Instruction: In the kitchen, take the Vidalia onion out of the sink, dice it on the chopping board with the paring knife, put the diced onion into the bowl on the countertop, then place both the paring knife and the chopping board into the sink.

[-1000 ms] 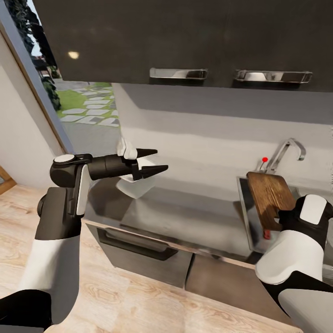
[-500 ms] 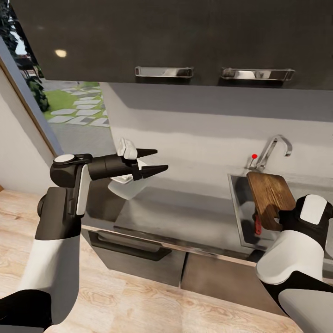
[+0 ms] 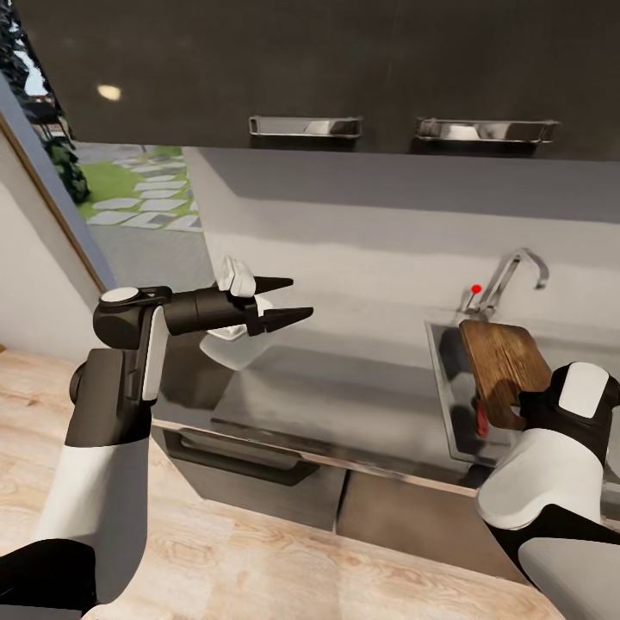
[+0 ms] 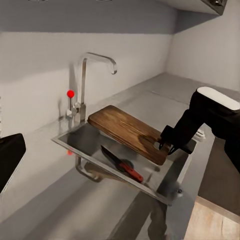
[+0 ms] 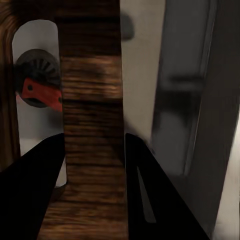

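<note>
1. Chopping board (image 3: 504,366) is hanging tilted over the sink (image 3: 448,392), its slot-handle end gripped by the right claw (image 5: 92,145); in the right wrist view both dark fingers are pressing the wooden bar beside the slot.
2. Paring knife (image 4: 122,165) is lying on the sink floor under the raised board, blade pointing toward the tap side; in the head view its red handle is peeking out at the board's 7 o'clock edge.
3. Bent chrome tap (image 3: 517,280) and its red knob (image 3: 476,289) are standing at the board's 12 o'clock, behind the basin.
4. Grey counter (image 3: 344,396) is stretching from the sink toward 9 o'clock, where the white bowl (image 3: 232,349) is sitting near the far left end.
5. Left claw (image 3: 284,301) is hovering above the counter just in front of the bowl, its pointed fingers spread apart and holding nothing.
6. Dark wall cabinets (image 3: 344,69) with chrome handles are hanging at 12 o'clock above everything.
</note>
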Available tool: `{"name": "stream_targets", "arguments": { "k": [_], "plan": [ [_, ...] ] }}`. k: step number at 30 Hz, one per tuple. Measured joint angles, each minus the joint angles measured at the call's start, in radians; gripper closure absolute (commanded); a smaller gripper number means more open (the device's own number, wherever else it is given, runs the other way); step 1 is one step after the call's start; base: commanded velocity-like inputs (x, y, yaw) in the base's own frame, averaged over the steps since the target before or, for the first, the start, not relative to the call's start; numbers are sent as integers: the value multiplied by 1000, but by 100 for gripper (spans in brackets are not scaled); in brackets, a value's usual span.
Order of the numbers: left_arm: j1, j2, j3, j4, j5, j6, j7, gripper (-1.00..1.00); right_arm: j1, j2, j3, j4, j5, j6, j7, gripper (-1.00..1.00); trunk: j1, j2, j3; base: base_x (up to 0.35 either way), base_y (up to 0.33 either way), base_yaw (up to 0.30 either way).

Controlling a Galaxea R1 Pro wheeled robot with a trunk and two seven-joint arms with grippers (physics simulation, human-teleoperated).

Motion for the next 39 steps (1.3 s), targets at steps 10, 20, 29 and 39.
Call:
{"name": "stream_targets", "arguments": {
  "k": [10, 20, 29, 39],
  "plan": [
    [0, 0, 0, 0, 0, 0, 0, -100, 0, 0, 0, 0, 0, 0, 0, 100, 1, 0, -4, 122, 0, 7],
    [0, 0, 0, 0, 0, 0, 0, -100, 0, 0, 0, 0, 0, 0, 0, 100, 1, 0, -19, 3, 0, 1],
    [0, -5, -1, 0, 0, 0, 0, -100, 0, -5, -48, 0, 1, 1, 0, 100, 1, 0, -34, 0, 0, 0],
    [-2, -70, -6, -1, -1, 41, 16, -100, 0, -6, -57, 0, 0, 2, 0, 100, 1, 0, -49, 0, 0, 0]
  ]
}}
